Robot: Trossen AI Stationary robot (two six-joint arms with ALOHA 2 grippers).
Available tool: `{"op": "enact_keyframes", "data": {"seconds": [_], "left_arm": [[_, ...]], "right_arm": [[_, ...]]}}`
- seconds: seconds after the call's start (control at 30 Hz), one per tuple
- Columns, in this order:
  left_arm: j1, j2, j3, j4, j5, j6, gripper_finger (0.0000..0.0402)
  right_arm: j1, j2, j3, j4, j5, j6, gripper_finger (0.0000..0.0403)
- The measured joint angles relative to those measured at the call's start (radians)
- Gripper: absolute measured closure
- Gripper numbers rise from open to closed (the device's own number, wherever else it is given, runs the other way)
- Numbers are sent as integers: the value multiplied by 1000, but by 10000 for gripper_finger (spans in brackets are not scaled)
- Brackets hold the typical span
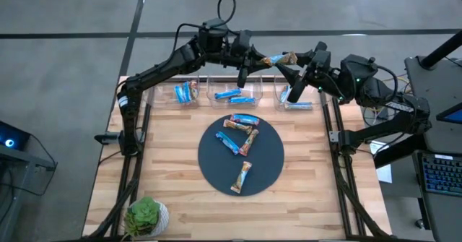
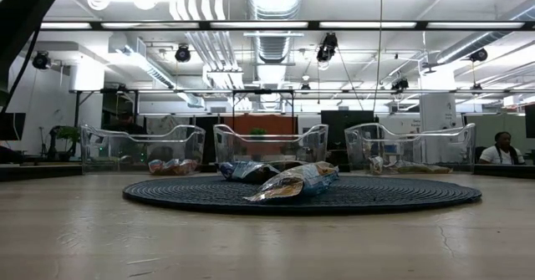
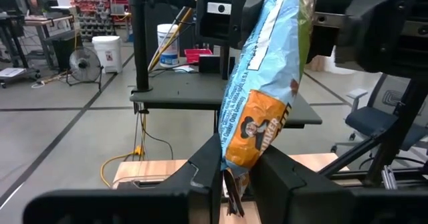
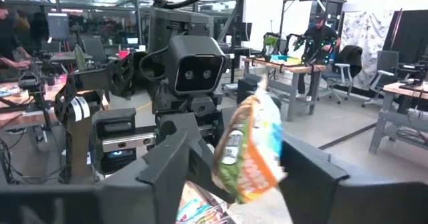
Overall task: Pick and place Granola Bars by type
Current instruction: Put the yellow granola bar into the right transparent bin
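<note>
A light-blue and orange granola bar (image 1: 280, 58) hangs high over the table's far side, between my two grippers. My left gripper (image 3: 234, 177) is shut on one end of it. My right gripper (image 4: 247, 170) faces it from the right, open, with one finger on each side of the bar's other end (image 4: 251, 150). Several more bars (image 1: 242, 134) lie on the dark round mat (image 1: 216, 170) at the table's middle. Others lie in three clear bins (image 1: 232, 95) along the far edge. My left gripper pinches the bar's crimped end (image 3: 231, 184) between its two fingers. The fingers come level from the table's left side. The bar sticks out past them toward my right gripper, clear of the table and bins. Whether my right gripper's fingers (image 4: 180, 164) touch the bar's other end, I cannot tell.
A small potted plant (image 1: 148, 217) stands at the near left corner. In the low view the mat (image 2: 418, 195) and its bars (image 2: 292, 182) lie in front of the bins (image 2: 267, 142). A person sits far off in the room (image 2: 501, 149).
</note>
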Motion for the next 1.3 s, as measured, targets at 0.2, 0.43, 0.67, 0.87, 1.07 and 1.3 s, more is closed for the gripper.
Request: {"op": "enact_keyframes", "data": {"seconds": [0.2,0.43,0.67,0.87,1.07,1.3], "left_arm": [[-1,0,0,0,0,0,353],[-1,0,0,0,0,-1,353],[-1,0,0,-1,3,-48,347],[0,0,0,-19,9,-45,289],[0,0,0,-152,-28,9,226],[4,-3,0,-351,-114,109,202]], "right_arm": [[0,0,0,-1,7,-3,282],[0,0,0,-3,7,-7,342],[0,0,0,-4,7,-7,342],[1,0,0,-5,3,-26,347],[1,-1,0,-13,4,-28,348],[0,-2,0,-29,6,-29,349]]}}
